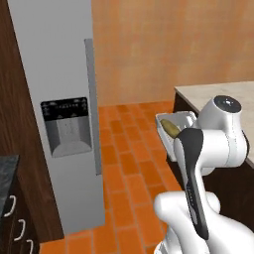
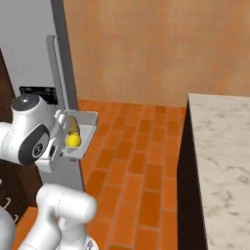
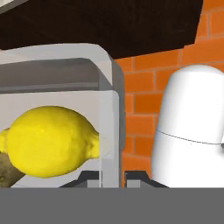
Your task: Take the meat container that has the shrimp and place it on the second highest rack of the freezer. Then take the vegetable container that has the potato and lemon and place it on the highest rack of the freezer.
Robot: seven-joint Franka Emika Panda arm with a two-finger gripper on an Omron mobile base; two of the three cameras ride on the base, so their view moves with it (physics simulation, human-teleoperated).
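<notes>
Jaws are pinched tight on the side wall of the tray (image 3: pixel 110 127), you can see the two dark tips of the gripper (image 3: pixel 114 178) sitting either side of that clear wall at about 6 o'clock in the hand view. So the tray's up in the air, held off the arm's wrist, not on any counter. Lemon (image 3: pixel 50 141) is right there inside it, big and yellow at roughly 8 o'clock in the hand view, and a bit of the potato (image 3: pixel 8 171) pokes in just below it at the left edge, touching it as far as I can tell. From the right base view the tray (image 2: pixel 87 128) hangs just beside the freezer (image 2: pixel 29 49), around 9 o'clock, with the lemon (image 2: pixel 73 140) at the near end and the potato (image 2: pixel 74 125) right behind it. Left base view has the tray (image 1: pixel 174 120) at about 3 o'clock, potato (image 1: pixel 171 128) showing, mostly tucked behind the arm, close to the corner of the counter (image 1: pixel 218 92). Freezer (image 1: pixel 54 74) door is shut in that view, handle (image 1: pixel 91 104) and black dispenser panel (image 1: pixel 65 126) facing us, so can't see any racks. Orange tile floor (image 1: pixel 129 163) lies underneath everything.
</notes>
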